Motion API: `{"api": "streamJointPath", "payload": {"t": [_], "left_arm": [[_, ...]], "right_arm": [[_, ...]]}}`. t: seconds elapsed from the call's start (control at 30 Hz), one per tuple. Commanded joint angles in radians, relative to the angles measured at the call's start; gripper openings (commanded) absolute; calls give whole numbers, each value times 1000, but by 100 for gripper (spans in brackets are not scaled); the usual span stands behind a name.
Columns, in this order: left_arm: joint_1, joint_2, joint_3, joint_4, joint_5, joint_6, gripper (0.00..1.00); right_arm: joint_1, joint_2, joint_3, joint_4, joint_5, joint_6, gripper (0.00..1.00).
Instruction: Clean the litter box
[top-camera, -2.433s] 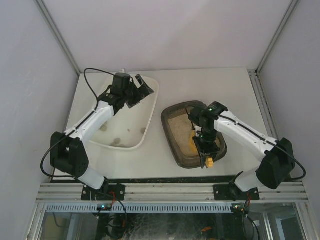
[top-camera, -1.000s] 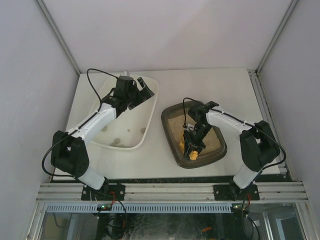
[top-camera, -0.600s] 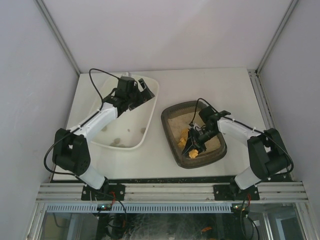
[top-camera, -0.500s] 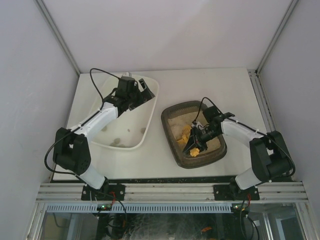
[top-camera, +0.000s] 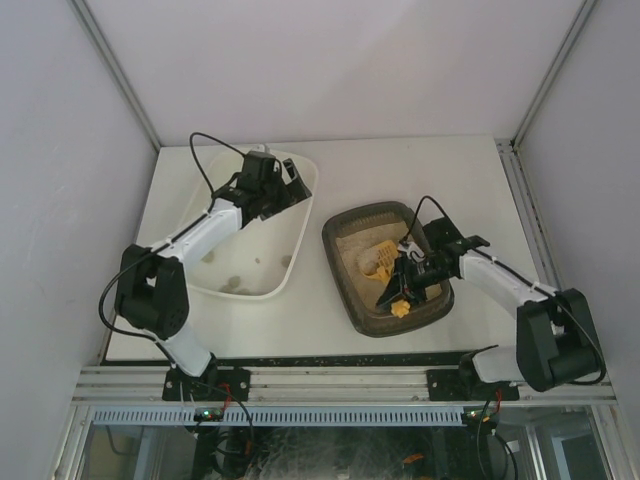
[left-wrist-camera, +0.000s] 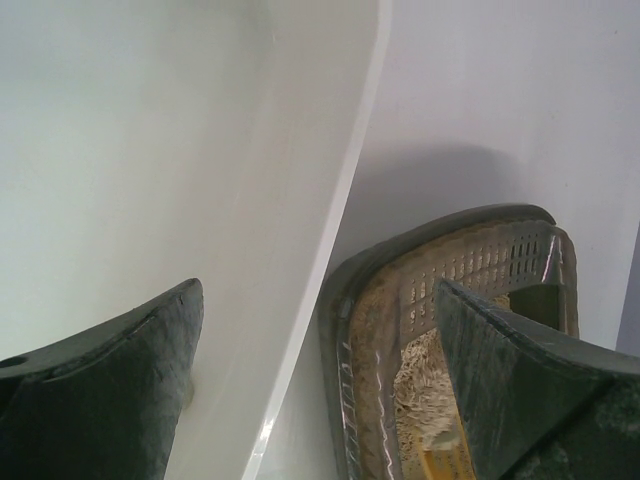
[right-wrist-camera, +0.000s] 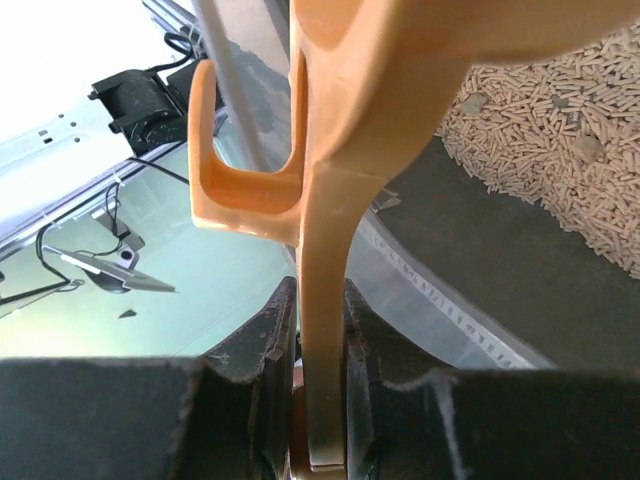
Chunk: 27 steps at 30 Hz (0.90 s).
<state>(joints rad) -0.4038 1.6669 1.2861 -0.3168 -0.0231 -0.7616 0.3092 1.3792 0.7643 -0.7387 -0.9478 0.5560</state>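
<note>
The dark brown-grey litter box (top-camera: 338, 262) sits right of centre with pale litter (top-camera: 358, 250) inside. My right gripper (top-camera: 408, 282) is shut on the handle of an orange scoop (top-camera: 380, 257), whose head lies over the litter and carries a pale heap. In the right wrist view the jaws (right-wrist-camera: 320, 300) clamp the scoop handle (right-wrist-camera: 325, 200) above the litter pellets (right-wrist-camera: 560, 110). My left gripper (top-camera: 284, 180) is open and empty over the far right corner of the white tub (top-camera: 300, 225). The left wrist view shows its gripper (left-wrist-camera: 318, 300) open over the tub wall (left-wrist-camera: 300, 200), with the litter box (left-wrist-camera: 345, 330) beyond.
The white tub holds a few small grey clumps (top-camera: 232, 284) near its front end. The enclosure's white walls and metal posts (top-camera: 520, 190) close in the table on three sides. The arm bases stand on the rail (top-camera: 330, 385) at the near edge.
My right arm has swung out to the right and turned the scoop, so its head now points up-left in the box. My left gripper has come down slightly.
</note>
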Motion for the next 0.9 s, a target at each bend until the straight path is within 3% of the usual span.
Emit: {"api": "streamJointPath", "payload": {"t": [0.0,0.2,0.53,0.67,0.87], "left_arm": [[-5,11,92,5,-3,79,100],[-10,33,115,-10,-3,192,100],[-15,27,98,-36,-64,305,100],[-17,27,87,-58,-82,287,100],[-24,29,94,-86,-83,285,100]], "right_arm": [[-35,-116,-4,-63,20,-93,0],[-83,-252,-52,-108,18,-128,0],[-133,-570,-214,42,-18,-13,0],[-140,-592,-245,159,-5,32,0],[-164,-529,-233,200,-43,6,0]]}}
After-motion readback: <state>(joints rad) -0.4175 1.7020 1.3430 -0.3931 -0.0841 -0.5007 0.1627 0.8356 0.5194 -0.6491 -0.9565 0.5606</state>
